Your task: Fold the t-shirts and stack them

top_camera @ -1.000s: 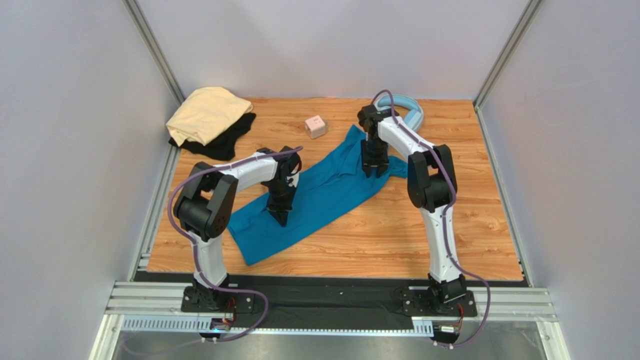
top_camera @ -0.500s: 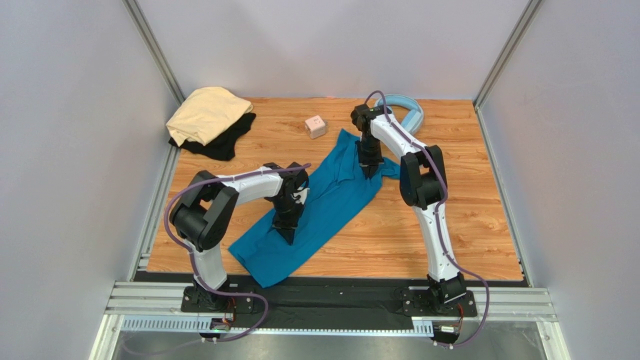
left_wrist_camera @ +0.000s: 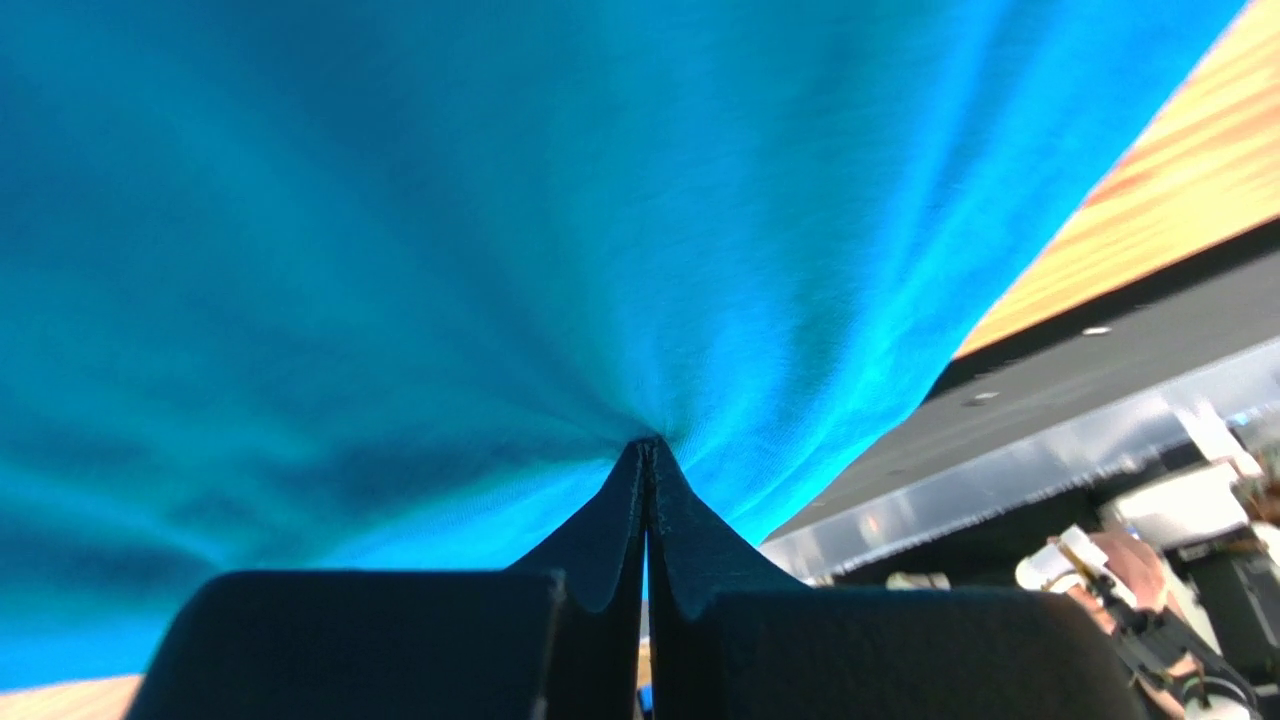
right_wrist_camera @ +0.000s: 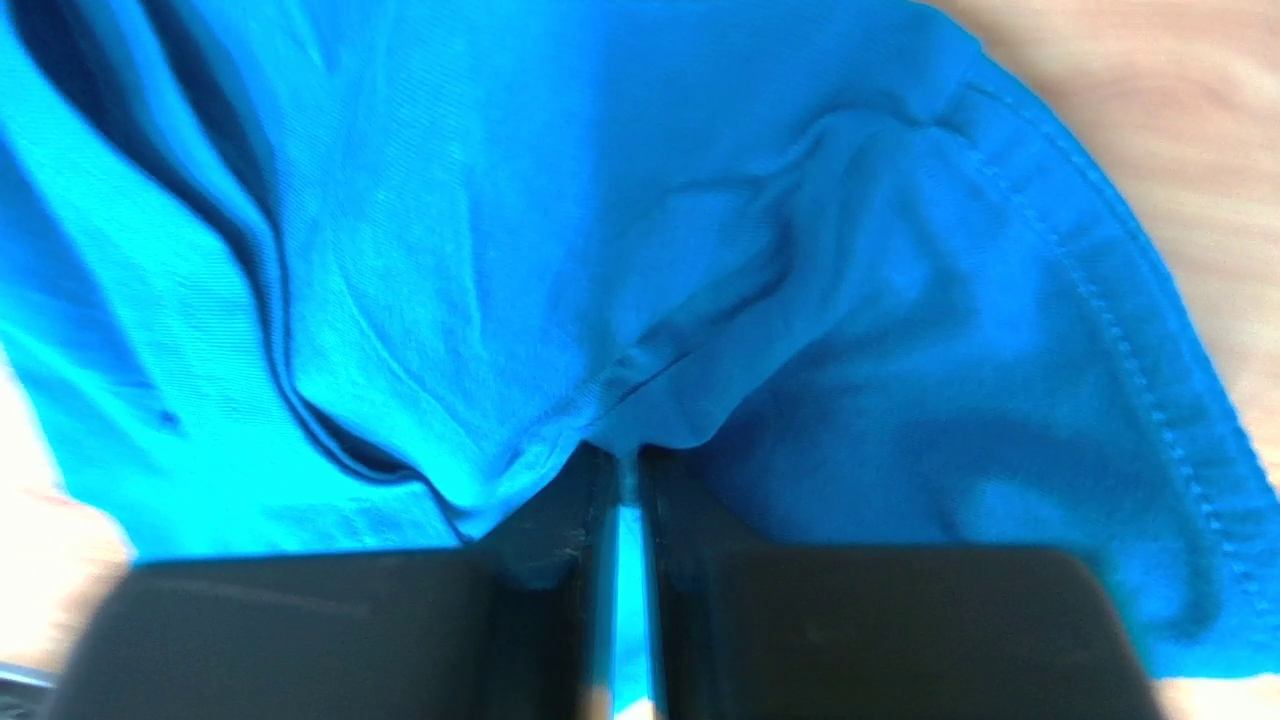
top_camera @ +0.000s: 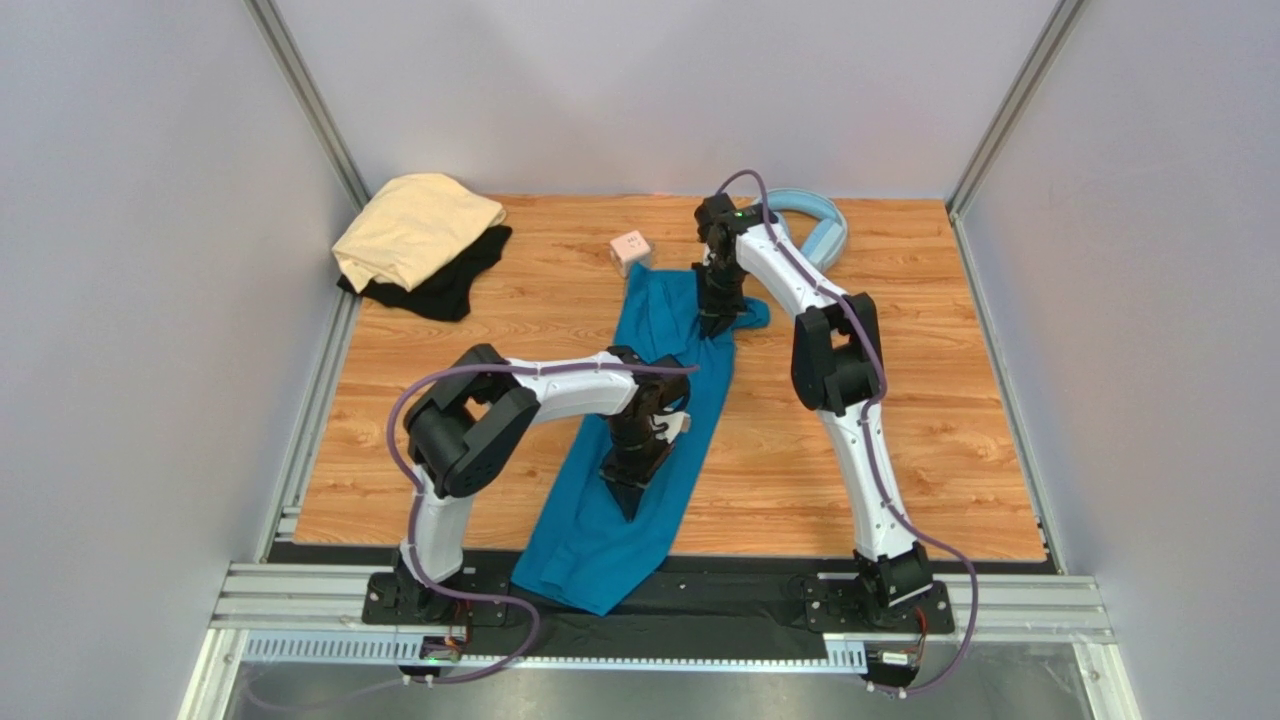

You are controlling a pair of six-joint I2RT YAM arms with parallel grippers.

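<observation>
The teal-blue t-shirt (top_camera: pixel 661 405) lies stretched in a long strip from the back middle of the table to the front edge, its lower end hanging over the black front rail. My left gripper (top_camera: pixel 627 495) is shut on its cloth near the front; the pinched cloth fills the left wrist view (left_wrist_camera: pixel 451 225). My right gripper (top_camera: pixel 717 323) is shut on a fold near the shirt's far end, by a hemmed edge (right_wrist_camera: pixel 1142 390). The pale tan t-shirt (top_camera: pixel 413 225) lies crumpled on the black t-shirt (top_camera: pixel 443 285) at the back left corner.
A small pink cube (top_camera: pixel 630 249) sits just left of the shirt's far end. Light-blue headphones (top_camera: pixel 819 225) lie at the back behind the right arm. Grey walls close in the wooden table (top_camera: pixel 932 450) on three sides.
Both grippers have swung the teal-blue shirt round: the left gripper moved right and toward the front edge, the right gripper moved left and back. The shirt now runs nearly front to back.
</observation>
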